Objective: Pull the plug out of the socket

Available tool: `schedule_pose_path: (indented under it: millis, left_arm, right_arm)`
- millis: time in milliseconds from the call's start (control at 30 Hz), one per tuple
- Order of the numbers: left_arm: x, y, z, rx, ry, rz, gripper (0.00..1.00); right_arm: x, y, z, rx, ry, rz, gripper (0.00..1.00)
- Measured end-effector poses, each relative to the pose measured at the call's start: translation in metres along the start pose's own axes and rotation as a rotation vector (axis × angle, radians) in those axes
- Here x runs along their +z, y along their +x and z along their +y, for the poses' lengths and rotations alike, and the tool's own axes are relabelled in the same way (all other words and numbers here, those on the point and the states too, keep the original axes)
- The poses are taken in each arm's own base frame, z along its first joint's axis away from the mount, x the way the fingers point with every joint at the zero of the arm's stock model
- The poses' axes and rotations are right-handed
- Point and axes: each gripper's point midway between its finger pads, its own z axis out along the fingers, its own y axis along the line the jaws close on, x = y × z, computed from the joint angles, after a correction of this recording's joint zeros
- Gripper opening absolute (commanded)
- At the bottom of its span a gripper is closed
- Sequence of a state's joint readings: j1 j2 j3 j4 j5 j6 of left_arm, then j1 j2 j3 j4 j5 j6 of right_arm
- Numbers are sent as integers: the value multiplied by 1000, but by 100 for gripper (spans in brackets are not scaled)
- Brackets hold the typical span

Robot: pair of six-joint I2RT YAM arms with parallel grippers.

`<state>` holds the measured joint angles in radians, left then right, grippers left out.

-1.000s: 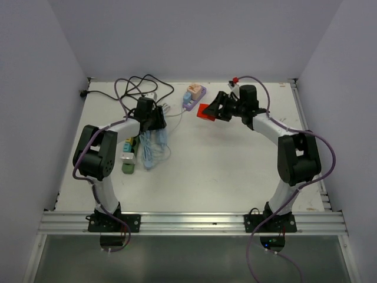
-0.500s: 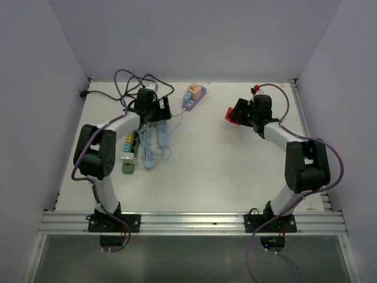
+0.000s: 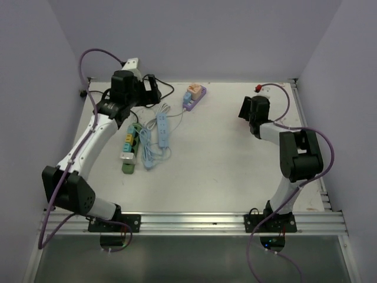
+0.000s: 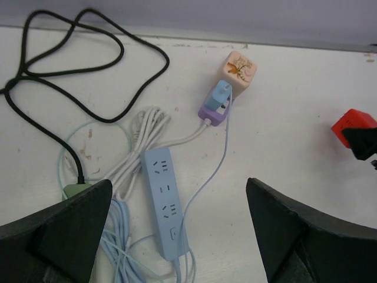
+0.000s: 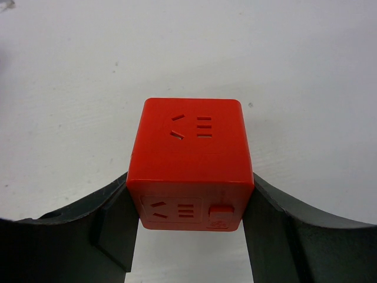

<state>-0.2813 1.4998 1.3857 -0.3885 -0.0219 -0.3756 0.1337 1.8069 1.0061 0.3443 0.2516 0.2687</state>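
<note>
Red cube socket [image 5: 189,141]: glossy, slotted outlets on its top and front faces, small switch at the front lower right. It sits centre frame in the right wrist view, pinched by the right pincer [image 5: 189,191], with the white surface [image 5: 294,59] behind it. Left pincer [image 4: 178,200] is spread wide at the upper left of the overhead view.

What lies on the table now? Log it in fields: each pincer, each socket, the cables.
left pincer: open, empty, raised above the blue power strip
right pincer: shut on red cube socket; no plug in its visible faces
purple socket: far centre; blue plug on it, peach cube at its far end
green power strip: left of the blue one, coloured pieces on top
black cable: looped, far left
</note>
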Motion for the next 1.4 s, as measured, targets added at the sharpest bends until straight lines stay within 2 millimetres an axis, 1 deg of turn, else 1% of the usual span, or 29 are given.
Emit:
schedule_pose_path:
  millis: [67, 133, 200, 267, 300, 333, 467, 533, 600, 633, 700, 867, 1100, 1233, 1333, 1367, 1400]
  left_arm:
    - [-30, -21, -3, 10, 10, -73, 99]
    - [-57, -35, -3, 21, 9, -139, 100]
    - [-76, -35, 2, 28, -5, -176, 100]
    - [-87, -27, 11, 36, -33, -186, 100]
    - [-89, -22, 15, 38, -45, -182, 100]
    - [-90, -16, 19, 42, -61, -177, 99]
    - [-85, 9, 40, 44, -138, -139, 100]
    - [-84, 17, 48, 44, -174, -131, 100]
    - [-85, 24, 56, 44, -205, -126, 99]
    - [-87, 27, 60, 44, -218, -127, 99]
    - [-91, 32, 65, 44, -237, -132, 99]
    - [-96, 31, 72, 41, -271, -153, 100]
    - [-99, 28, 75, 40, -286, -168, 99]
    - [-100, 28, 75, 42, -286, -169, 100]
    - [-100, 28, 75, 42, -286, -169, 99]
    - [-100, 28, 75, 42, -286, -169, 100]
    - [-100, 28, 75, 42, -286, -169, 99]
  right_arm:
    - [10, 5, -3, -16, 25, 10, 40]
    - [19, 10, -5, -33, 40, 19, 40]
    - [25, 12, -7, -44, 55, 17, 40]
    - [28, 15, -10, -53, 65, 14, 41]
    - [29, 15, -11, -56, 72, 10, 41]
    - [29, 14, -12, -58, 77, 5, 45]
    - [33, 10, -12, -58, 83, -20, 52]
    - [35, 11, -13, -60, 90, -20, 57]
    - [37, 12, -14, -62, 94, -17, 60]
    - [38, 14, -14, -63, 96, -14, 63]
    - [40, 18, -15, -68, 100, -5, 64]
    - [47, 15, -12, -72, 99, -4, 69]
    - [45, 23, -14, -86, 104, 30, 87]
    - [45, 26, -15, -93, 106, 45, 90]
    - [41, 25, -14, -95, 99, 56, 96]
    - [38, 23, -12, -94, 87, 59, 99]
    - [34, 18, -10, -92, 75, 58, 99]
